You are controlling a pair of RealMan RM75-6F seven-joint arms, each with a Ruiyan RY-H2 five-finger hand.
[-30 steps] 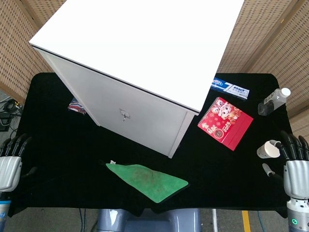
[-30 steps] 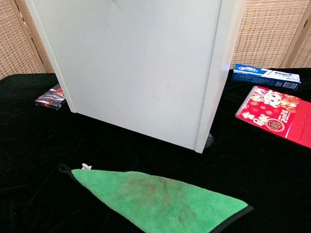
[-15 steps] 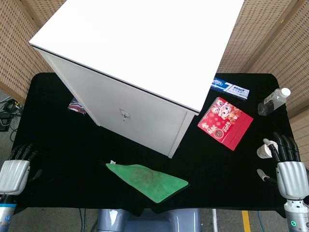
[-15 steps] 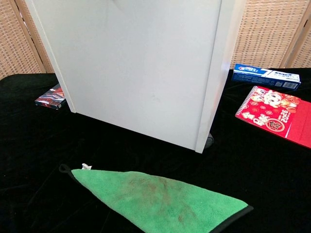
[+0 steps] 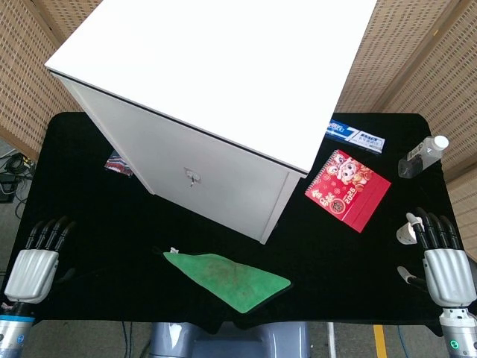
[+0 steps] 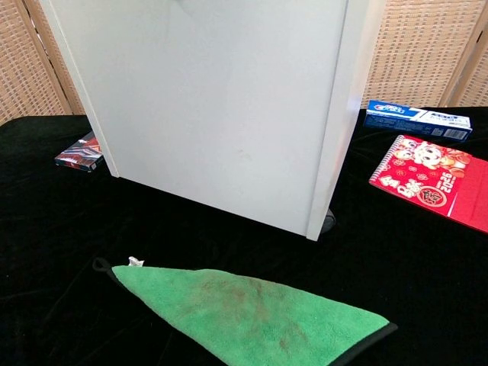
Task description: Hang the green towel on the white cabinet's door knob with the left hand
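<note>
Step in hand: the approach, in my judgement; the flat green cloth towel with black edging (image 5: 227,277) is not yet touched.
Towel: it lies spread on the black tabletop (image 5: 97,194) close to the near edge, a little left of the middle. Its small black hanging loop (image 6: 100,264) and a white tag are at its left tip.
Cabinet: the tall white cabinet (image 5: 216,82) stands at the middle of the tabletop, turned at an angle. Its small metal door knob (image 5: 192,177) is on the front door, above the towel and well apart from it.
Left hand: the silver left hand (image 5: 36,262) is at the near left corner, fingers straight and a little apart, holding nothing. It is well apart from the towel.
Right hand: the silver right hand (image 5: 440,257) is near the right edge, fingers apart and empty, just beside a small white object that I cannot name.
Other things: a red spiral notebook (image 5: 347,188), a blue and white toothpaste box (image 5: 355,136) and a clear plastic bottle (image 5: 422,155) are on the right side; a small dark packet (image 6: 80,151) lies left of the cabinet.
Next move: I think the left hand must travel right to the loop end of the towel and pinch it there, so the loop can go over the knob.
</note>
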